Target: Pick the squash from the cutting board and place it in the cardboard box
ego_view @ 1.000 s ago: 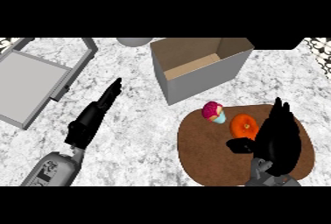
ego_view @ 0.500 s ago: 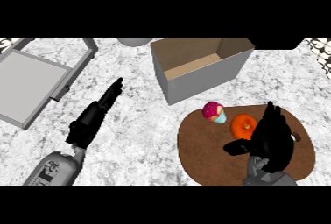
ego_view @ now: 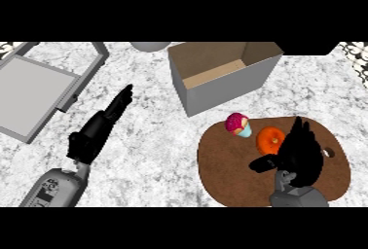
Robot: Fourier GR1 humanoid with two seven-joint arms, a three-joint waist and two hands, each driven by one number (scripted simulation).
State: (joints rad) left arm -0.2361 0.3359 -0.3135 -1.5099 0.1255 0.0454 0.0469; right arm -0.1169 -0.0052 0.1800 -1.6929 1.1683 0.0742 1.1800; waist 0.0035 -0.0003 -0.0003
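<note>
Squash [ego_view: 271,138]: on board [ego_view: 237,180]; likely firm, smooth; cup its sides.
My right hand [ego_view: 298,153]: fingers spread, beside squash, empty.

both hands [ego_view: 97,129] [ego_view: 300,151] open, fingers straight

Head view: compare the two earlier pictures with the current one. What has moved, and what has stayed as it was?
The right hand has shifted slightly left over the cutting board, closing on the orange squash from its right; its fingers are open and it holds nothing yet. The squash, the pink and blue object and the cardboard box have stayed where they were; the left hand has shifted slightly left.
</note>
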